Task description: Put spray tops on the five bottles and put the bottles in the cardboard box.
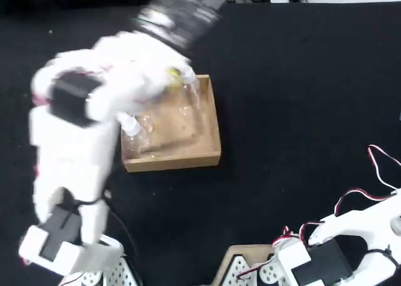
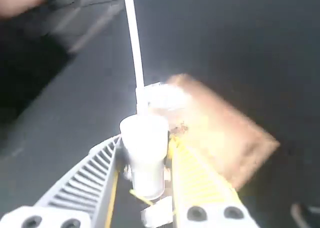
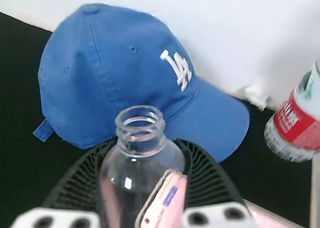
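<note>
Above the cardboard box [image 1: 172, 159], the left gripper [image 2: 145, 143] pinches a light-looking spray top [image 2: 144, 163]; its thin tube [image 2: 132, 48] may bend. The right gripper [image 3: 147, 145] squeezes a clear, likely slippery bottle [image 3: 132, 183].

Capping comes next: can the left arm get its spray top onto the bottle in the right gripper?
Probably not as they stand. The left gripper, shut on the spray top, is over the cardboard box; the right gripper holds the open bottle far off in front of the blue cap.
</note>
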Controlling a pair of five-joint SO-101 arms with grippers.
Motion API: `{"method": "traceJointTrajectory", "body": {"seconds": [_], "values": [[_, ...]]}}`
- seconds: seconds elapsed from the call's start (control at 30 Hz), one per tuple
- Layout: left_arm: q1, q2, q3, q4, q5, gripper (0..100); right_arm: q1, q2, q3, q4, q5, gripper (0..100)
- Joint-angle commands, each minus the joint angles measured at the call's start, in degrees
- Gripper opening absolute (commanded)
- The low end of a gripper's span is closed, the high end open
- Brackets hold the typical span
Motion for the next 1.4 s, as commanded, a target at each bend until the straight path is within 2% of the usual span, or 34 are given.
{"method": "traceJointTrajectory", "body": {"seconds": [0.0, 0.2, 0.33, 0.53, 0.63, 0.8, 0.93, 1.03, 1.23, 1.37], "values": [[-15.78, -4.48, -2.42, 0.35, -3.52, 3, -4.92, -5.58, -2.33, 5.63, -1.85, 1.1], [-33.27, -4.04, -3.65, 0.35, -4.48, 3, -14.07, -21.05, -1.8, 17.49, -2.11, 1.1], [-43.38, -3.96, 2.86, 0.26, -8.0, 3, -25.14, -29.93, -1.8, 25.05, -4.84, 1.1], [-51.65, -3.96, 19.65, -0.26, -20.57, 3, -45.19, -32.31, -1.63, 31.82, -4.92, 1.1], [-54.29, -4.04, 30.99, -5.45, -24.09, 3, -51.08, -32.13, 1.19, 32.0, -6.68, 1.1], [-58.42, -4.57, 54.29, -20.84, -28.48, 3, -53.98, -32.22, 8.66, 28.75, -12.92, 1.1], [-59.65, -4.57, 70.02, -32.79, -33.14, 3, -57.58, -32.22, 16.92, 21.27, -13.36, 1.1], [-60.44, -4.57, 77.23, -39.03, -36.92, 3, -59.16, -32.22, 21.76, 16.53, -13.36, 1.1], [-61.49, -4.04, 82.68, -43.78, -43.43, 4, -59.25, -32.22, 25.27, 14.77, -13.19, 1.1], [-62.02, -4.48, 82.33, -43.6, -45.36, 19, -59.25, -32.22, 25.45, 14.77, -13.01, 1.1]]}}
